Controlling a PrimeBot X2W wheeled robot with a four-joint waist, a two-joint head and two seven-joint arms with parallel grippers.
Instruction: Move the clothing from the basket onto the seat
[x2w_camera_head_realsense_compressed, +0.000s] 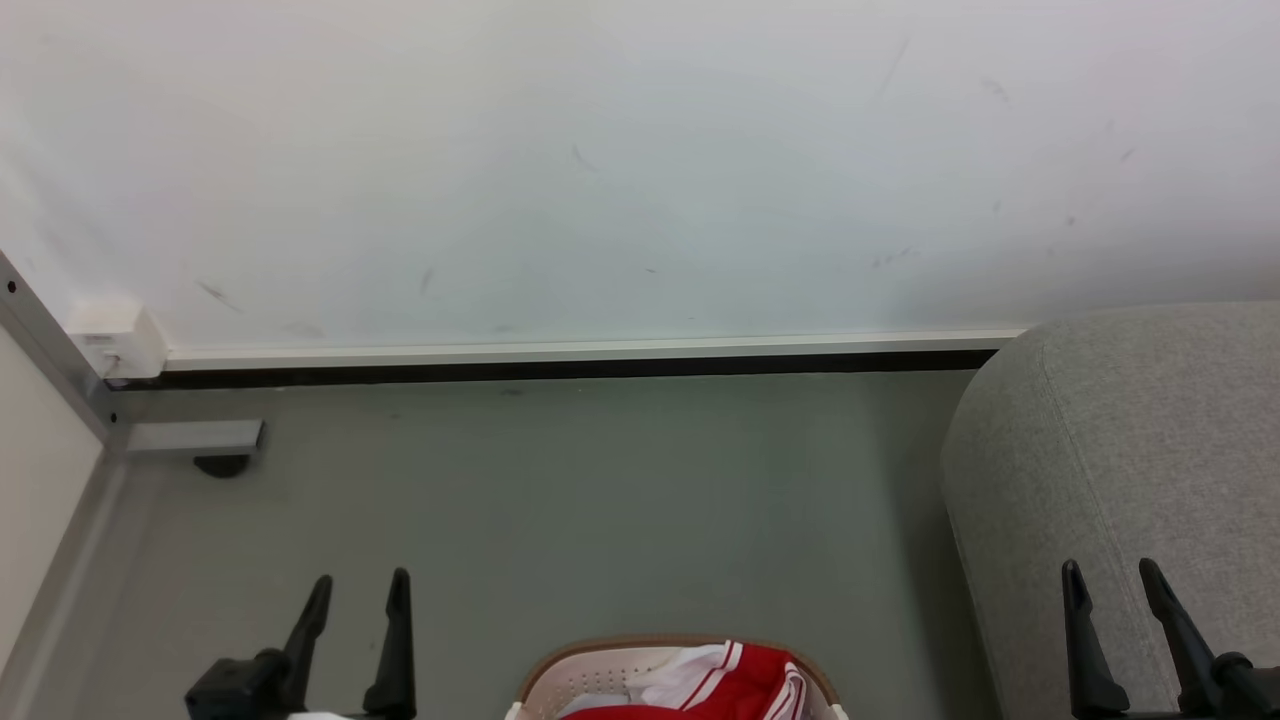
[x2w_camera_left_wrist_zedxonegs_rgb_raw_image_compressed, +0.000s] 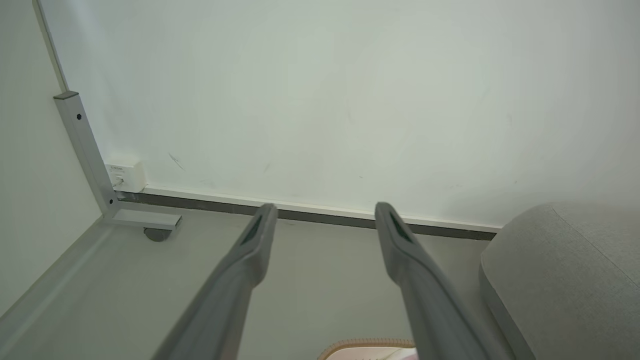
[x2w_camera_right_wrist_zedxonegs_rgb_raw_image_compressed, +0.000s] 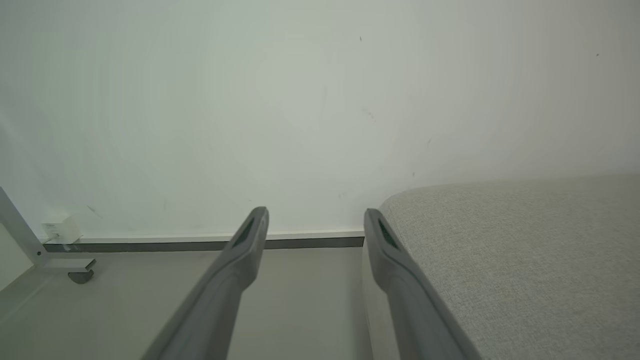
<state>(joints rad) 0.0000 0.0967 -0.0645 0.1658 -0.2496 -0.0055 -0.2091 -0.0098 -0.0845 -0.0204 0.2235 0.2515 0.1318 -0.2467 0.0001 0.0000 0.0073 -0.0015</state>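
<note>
Grey floor (x2w_camera_head_realsense_compressed: 600, 520); head view, clothing (x2w_camera_head_realsense_compressed: 745, 680) in basket (x2w_camera_head_realsense_compressed: 575, 678)

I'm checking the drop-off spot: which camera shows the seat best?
The right wrist view: the seat spreads widest there, its woven top plainly visible. The head view shows its rounded corner and side; the left wrist view catches one corner at the lower right.

Pretty bare corner
Scuffed white wall (x2w_camera_head_realsense_compressed: 640, 150), white skirting (x2w_camera_head_realsense_compressed: 580, 351), grey floor (x2w_camera_head_realsense_compressed: 560, 500), grey metal frame foot (x2w_camera_head_realsense_compressed: 195, 437) on a caster (x2w_camera_head_realsense_compressed: 222, 465).
</note>
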